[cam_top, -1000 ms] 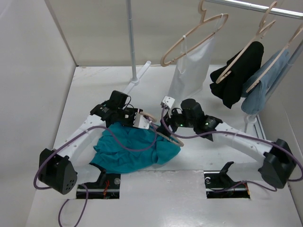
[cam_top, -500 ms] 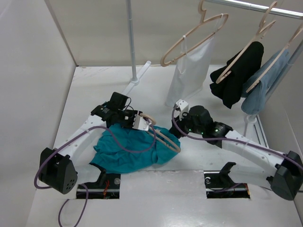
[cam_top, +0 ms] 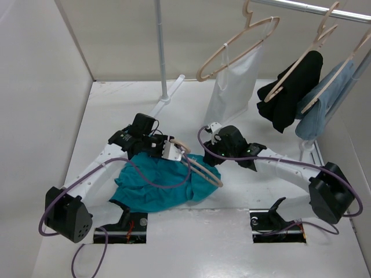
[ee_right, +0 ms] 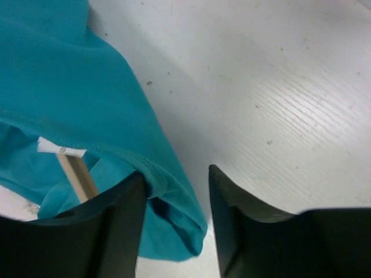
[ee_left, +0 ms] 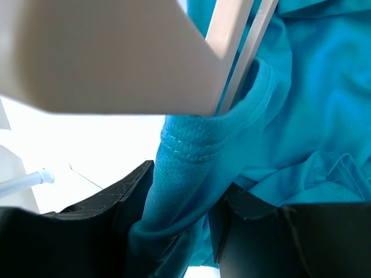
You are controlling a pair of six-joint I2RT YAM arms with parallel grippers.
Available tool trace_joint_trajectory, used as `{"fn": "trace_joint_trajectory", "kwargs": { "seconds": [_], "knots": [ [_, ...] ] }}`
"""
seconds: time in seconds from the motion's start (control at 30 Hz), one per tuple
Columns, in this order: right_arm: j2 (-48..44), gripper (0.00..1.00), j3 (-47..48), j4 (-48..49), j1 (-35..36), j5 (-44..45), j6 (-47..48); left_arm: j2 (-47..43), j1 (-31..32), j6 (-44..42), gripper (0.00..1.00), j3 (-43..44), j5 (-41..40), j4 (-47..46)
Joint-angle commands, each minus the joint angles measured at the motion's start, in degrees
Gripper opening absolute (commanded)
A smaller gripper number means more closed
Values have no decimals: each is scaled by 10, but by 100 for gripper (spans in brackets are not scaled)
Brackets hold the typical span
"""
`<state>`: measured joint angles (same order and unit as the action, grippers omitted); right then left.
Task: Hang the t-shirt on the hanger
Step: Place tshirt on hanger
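Overhead: t-shirt lies crumpled on the table, at about 7 o'clock from the middle of the view, between the two arms. Hanger lies over its 2 o'clock corner. The hook end is at 11 o'clock, close by the left gripper, and one shoulder runs out toward 4 o'clock over the teal cloth. Left gripper sits at the shirt's 12 o'clock edge. Left wrist view: the dark left fingers are pinched closed on a fold of the shirt with a stitched band, cloth filling the whole gap. Pale wooden limbs of the hanger pass just above it, at 12 to 1 o'clock. Right gripper is low at the shirt's 2 o'clock corner, just beside the hanger's shoulder. Right wrist view: right fingers stand apart, gripping nothing, with shirt cloth and some bare table between them. A stitched teal edge crosses the gap close by the finger at 7 o'clock; whether they touch cannot be told. At 9 o'clock in that view a wooden limb shows in an opening of the shirt, beside the white neck label. Back of the scene, 1 to 2 o'clock: white top, black garment and pale blue garment hang on similar hangers. Upright pole at 12 o'clock.
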<state>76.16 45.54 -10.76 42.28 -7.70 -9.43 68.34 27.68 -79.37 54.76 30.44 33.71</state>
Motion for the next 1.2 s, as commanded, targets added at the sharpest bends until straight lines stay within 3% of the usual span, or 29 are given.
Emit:
{"fn": "trace_joint_trajectory", "kwargs": {
  "seconds": [0.0, 0.13, 0.27, 0.5, 0.67, 0.77, 0.97, 1.17],
  "knots": [
    [33, 49, 24, 52, -2, -13, -1, -20, 3, 15, 0, -6, 28, -8],
    [61, 37, 24, 70, -2, -39, 12, -15, 3, 58, 0, 7, 28, -15],
    [61, 0, 9, 75, -30, -44, -1, -15, -15, 64, 0, 14, 28, -8],
    [-33, 0, -85, 75, -128, -63, -29, 12, -77, 77, 0, 46, 36, -14],
    [-82, 0, -114, 35, -154, -59, -29, 35, -94, 90, 0, 69, 26, -22],
    [-107, 0, -120, -8, -166, -44, -29, 40, -94, 134, 0, 69, -19, -74],
    [-193, 0, -107, -102, -198, -11, -10, 66, -99, 110, 0, 56, -115, -106],
    [-217, 0, -49, -131, -180, -6, 47, 67, -74, 79, 0, 44, -111, -106]
  ]
}}
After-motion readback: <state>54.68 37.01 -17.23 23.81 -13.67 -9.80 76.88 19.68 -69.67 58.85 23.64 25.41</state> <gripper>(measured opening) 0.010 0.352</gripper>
